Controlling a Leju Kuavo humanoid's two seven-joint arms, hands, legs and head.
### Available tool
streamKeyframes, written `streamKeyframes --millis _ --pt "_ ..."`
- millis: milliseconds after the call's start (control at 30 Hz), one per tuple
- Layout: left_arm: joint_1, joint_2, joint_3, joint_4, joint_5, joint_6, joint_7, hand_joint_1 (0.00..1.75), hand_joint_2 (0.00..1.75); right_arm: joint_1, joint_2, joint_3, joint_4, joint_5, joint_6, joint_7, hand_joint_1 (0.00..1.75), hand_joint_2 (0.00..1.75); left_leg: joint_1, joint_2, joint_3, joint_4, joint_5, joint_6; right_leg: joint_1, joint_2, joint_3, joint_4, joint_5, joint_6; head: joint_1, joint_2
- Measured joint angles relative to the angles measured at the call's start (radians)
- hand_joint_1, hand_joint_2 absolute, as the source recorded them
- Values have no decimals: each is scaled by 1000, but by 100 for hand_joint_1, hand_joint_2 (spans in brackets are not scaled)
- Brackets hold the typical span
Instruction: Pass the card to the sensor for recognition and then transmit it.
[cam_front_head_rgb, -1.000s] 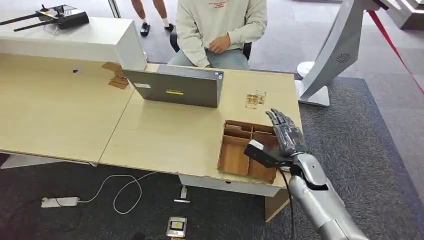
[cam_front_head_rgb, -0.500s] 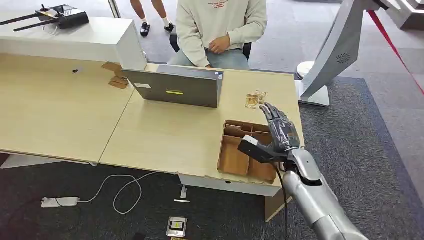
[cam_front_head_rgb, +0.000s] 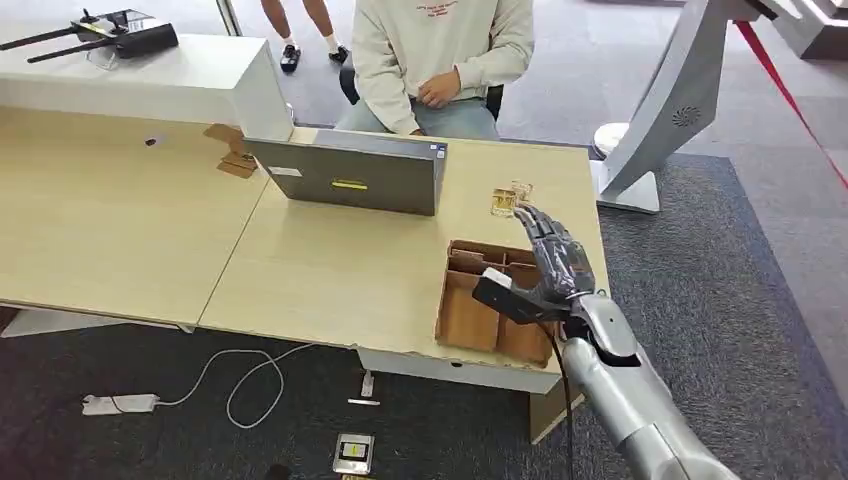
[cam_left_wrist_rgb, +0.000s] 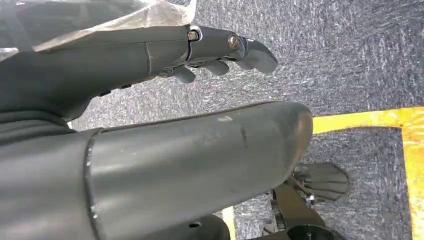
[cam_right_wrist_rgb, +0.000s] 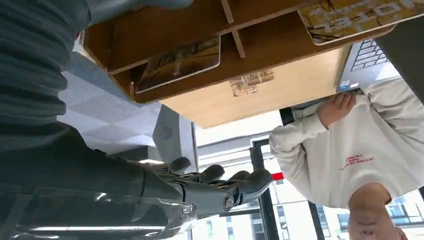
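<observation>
Head view, change: right hand (cam_front_head_rgb: 556, 265) has moved forward and a bit left since a second ago, from the tray's right edge to over its right compartments; fingertips now reach close to the small clear blocks (cam_front_head_rgb: 509, 198). Laptop, tray, person unchanged.
Head view, right hand pose: silver arm comes in from the lower right, hand raised over the wooden tray (cam_front_head_rgb: 468, 322), fingers stretched forward and apart, nothing in them. Black wrist camera block sticks out to the left of the wrist.
Head view, rest: grey laptop (cam_front_head_rgb: 350, 176) open on the table (cam_front_head_rgb: 320, 275), its back toward the robot; person in a pale sweatshirt (cam_front_head_rgb: 440, 45) seated behind it.
Left wrist view, left hand pose: left hand (cam_left_wrist_rgb: 220, 47) hangs over grey carpet with a yellow floor line (cam_left_wrist_rgb: 380, 119); thumb straight, fingers slightly curled and apart, holding nothing.
Right wrist view, right hand pose: fingers (cam_right_wrist_rgb: 235, 186) extended, spread, empty.
Right wrist view, cards: one card (cam_right_wrist_rgb: 180, 62) leans on edge in a tray compartment; a second card (cam_right_wrist_rgb: 350, 15) leans in another compartment past a divider. Hand touches neither.
Right wrist view, rest: person's hand (cam_right_wrist_rgb: 340, 106) near the laptop's corner.
</observation>
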Motion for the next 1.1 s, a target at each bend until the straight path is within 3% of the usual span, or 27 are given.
streamKeyframes --millis 567,600,633,1100 --pt "0 0 7 0 6 0 1 0 0 -9 -6 0 34 -9 3 0 2 175 0 0 0 0 0 0 0 0 0 0 0 0 0 0" --pt "0 0 8 0 6 0 0 0 0 -9 -7 0 35 -10 2 0 58 175 0 0 0 0 0 0 0 0 0 0 0 0 0 0" --pt "0 0 9 0 6 0 -1 0 0 -9 -8 0 37 -11 1 0 173 175 0 0 0 0 0 0 0 0 0 0 0 0 0 0" --pt "0 -3 24 0 7 6 -11 0 0 -12 -11 0 41 -36 20 -5 175 175 0 0 0 0 0 0 0 0 0 0 0 0 0 0"
